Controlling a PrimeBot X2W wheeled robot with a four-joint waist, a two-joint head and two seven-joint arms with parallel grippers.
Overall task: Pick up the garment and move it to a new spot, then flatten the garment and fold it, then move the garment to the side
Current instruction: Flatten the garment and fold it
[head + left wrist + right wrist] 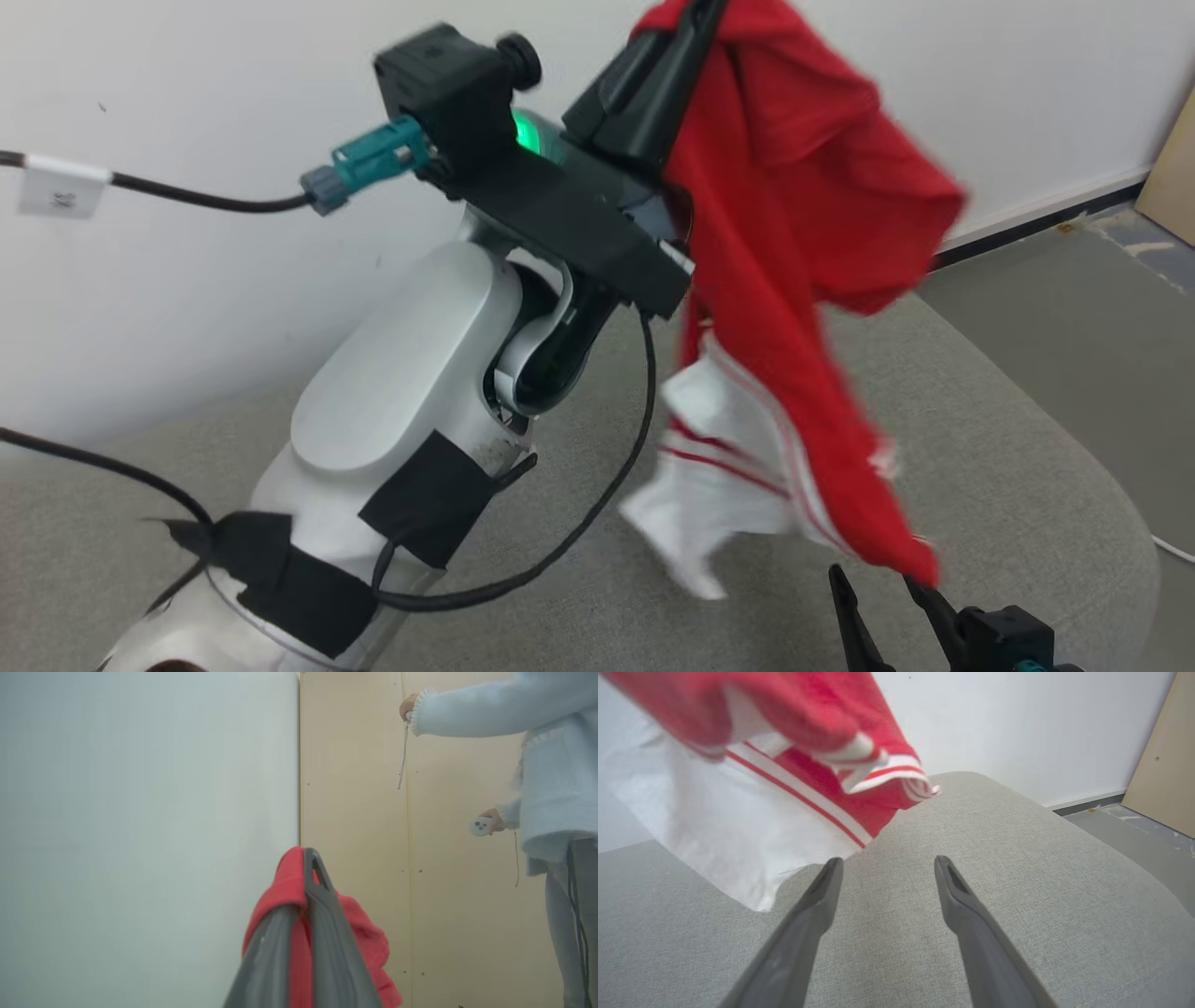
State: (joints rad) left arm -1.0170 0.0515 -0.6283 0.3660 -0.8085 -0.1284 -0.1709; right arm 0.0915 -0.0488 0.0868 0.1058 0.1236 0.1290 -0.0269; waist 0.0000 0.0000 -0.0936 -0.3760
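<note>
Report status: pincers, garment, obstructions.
Left pincer shut on red-and-white fabric garment, hanging over grey upholstered cushion. Right pincer open, empty, below it. Person in pale sweater nearby.

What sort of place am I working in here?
Likely a bare test room or lab: plain white wall, unfinished wooden panel, and a person holding a handheld controller.

The soft red and white cloth garment (794, 215) looked matt and a little fluffy, and its white stripes looked smoother. The wide light grey cushion (1017, 858) had a rough woven fabric cover. The rounded silver-white arm shell (401, 383) was smooth, glossy plastic, with patches of matt black cloth tape (429, 504) on it. The long dark grey fingers (808, 919) of the right gripper (888, 861) seemed to be smooth, matt plastic
</note>
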